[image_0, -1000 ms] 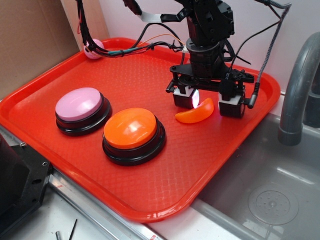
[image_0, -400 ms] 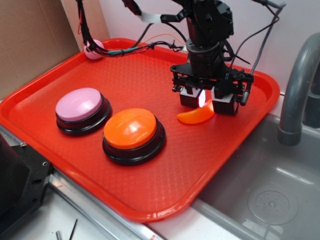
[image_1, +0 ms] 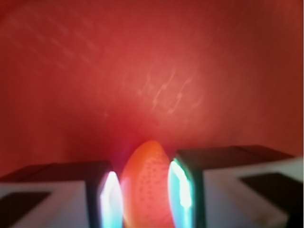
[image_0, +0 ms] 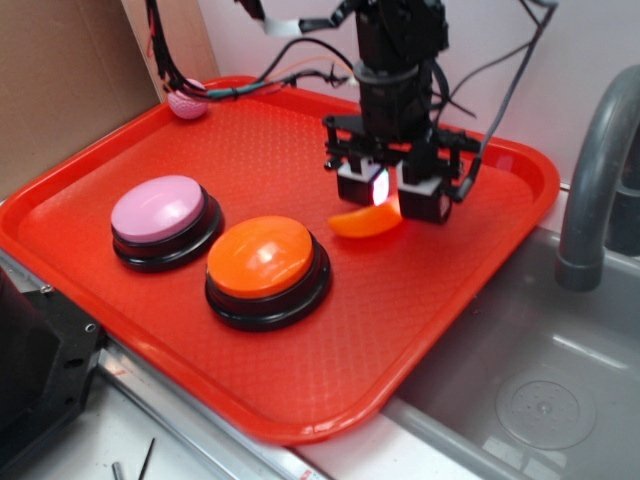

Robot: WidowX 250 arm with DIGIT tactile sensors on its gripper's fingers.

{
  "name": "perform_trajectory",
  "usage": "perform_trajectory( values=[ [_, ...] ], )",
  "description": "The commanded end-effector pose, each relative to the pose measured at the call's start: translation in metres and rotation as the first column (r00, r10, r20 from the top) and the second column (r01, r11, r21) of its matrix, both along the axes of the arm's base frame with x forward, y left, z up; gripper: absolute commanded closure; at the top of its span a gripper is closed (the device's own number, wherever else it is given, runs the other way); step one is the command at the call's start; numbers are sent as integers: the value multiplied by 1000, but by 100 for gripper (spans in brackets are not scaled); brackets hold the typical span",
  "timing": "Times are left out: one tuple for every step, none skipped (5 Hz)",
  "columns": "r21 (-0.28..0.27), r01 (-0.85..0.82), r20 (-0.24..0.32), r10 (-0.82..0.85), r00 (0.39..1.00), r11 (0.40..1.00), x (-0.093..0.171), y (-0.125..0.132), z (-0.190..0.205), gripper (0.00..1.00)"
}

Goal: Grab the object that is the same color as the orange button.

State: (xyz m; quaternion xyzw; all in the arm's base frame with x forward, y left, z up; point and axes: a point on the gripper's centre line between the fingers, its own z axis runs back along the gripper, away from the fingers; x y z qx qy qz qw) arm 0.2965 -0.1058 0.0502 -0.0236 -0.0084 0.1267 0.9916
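From the exterior view, the red tray [image_0: 470, 270] holds the orange button [image_0: 265, 258] and the pink-lilac button [image_0: 160, 212] near its front-left, a pink ball [image_0: 187, 103] at the back rim, and the tool [image_0: 393, 195] clamped on the orange crescent [image_0: 362, 222] right of center, with bare tray floor in front and the sink [image_0: 540, 370] just past the right edge. Wrist view's blurry, but the crescent [image_1: 147, 185] sits squeezed between both fingers [image_1: 183, 190], open red tray [image_1: 152, 71] beyond.
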Motion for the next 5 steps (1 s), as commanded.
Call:
perform_trajectory(
  values=[
    [-73,80,113,-72,991,994,14,32,107,100],
    [-109,130,53,-125,991,986,9,48,146,100],
    [-94,139,63,-134,989,986,-1,63,172,100],
    [-107,78,94,-68,993,991,-14,84,189,100],
    [-68,81,106,-74,992,994,-18,87,189,100]
  ],
)
